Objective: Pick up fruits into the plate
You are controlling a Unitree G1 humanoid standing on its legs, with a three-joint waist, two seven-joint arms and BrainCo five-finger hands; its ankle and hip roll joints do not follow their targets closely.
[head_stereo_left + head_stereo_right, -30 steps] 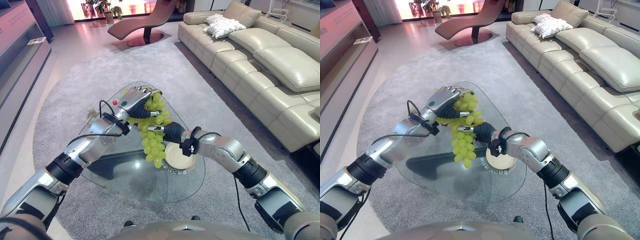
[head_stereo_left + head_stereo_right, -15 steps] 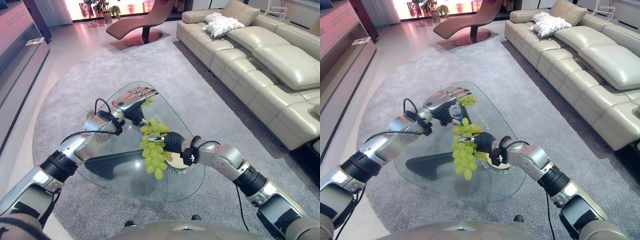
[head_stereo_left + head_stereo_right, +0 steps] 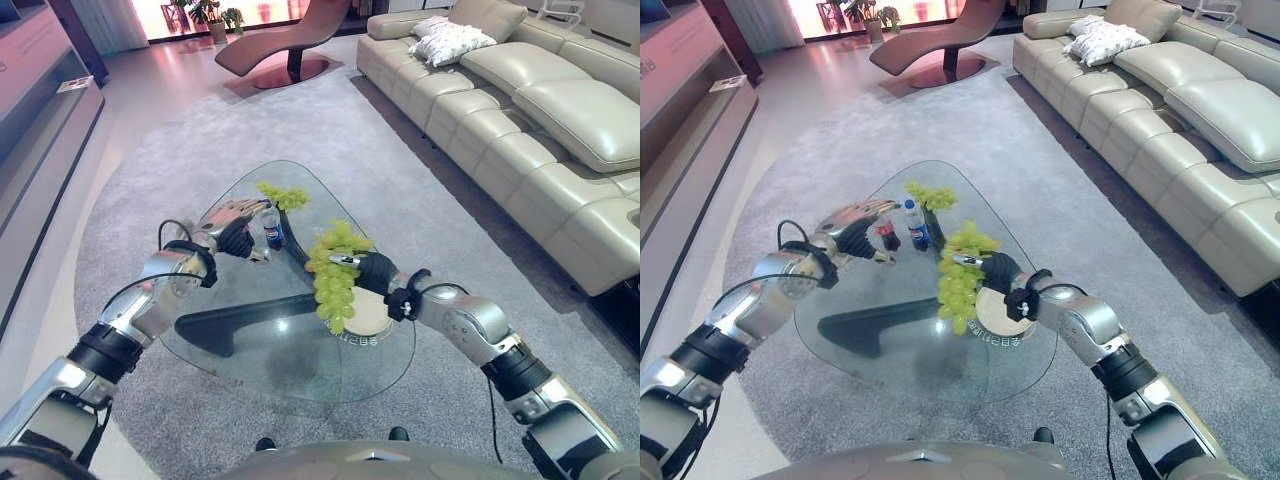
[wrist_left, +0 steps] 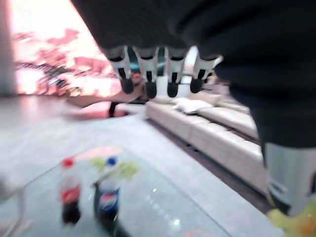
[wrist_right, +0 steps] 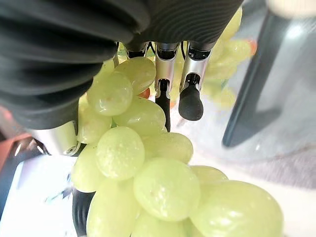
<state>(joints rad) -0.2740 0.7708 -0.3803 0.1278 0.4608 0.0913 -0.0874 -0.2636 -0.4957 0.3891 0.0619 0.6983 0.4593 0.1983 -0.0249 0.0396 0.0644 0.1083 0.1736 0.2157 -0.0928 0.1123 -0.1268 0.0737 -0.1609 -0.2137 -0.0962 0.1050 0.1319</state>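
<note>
**Grapes held over the plate**

Above the near right edge of the glass table (image 3: pixel 250 370), the right hand (image 3: pixel 372 272) held a big bunch of green grapes (image 3: pixel 334 275). Its fingers were curled around the top of the bunch, and the grapes hung down from them. The bottom grapes dangled over the left rim of the plate (image 3: pixel 372 318), which sat close to the table's right edge.

The left hand (image 3: pixel 232 222) was near the table's left edge. Its fingers were straight and held nothing. Just past it stood two small bottles, one with a red cap (image 3: pixel 885 234) and one with a blue cap (image 3: pixel 916 226). A second, smaller bunch of grapes (image 3: pixel 283 194) lay near the far corner of the table.

To do this step well, I think the right hand should slide a bit more toward the middle of the plate first. Then it should go down slowly until the grapes rest on the plate, and only then let go. If it let go too soon, the bunch could tip off the rim or roll onto the glass. After that, the smaller bunch would be left to pick up.
</note>
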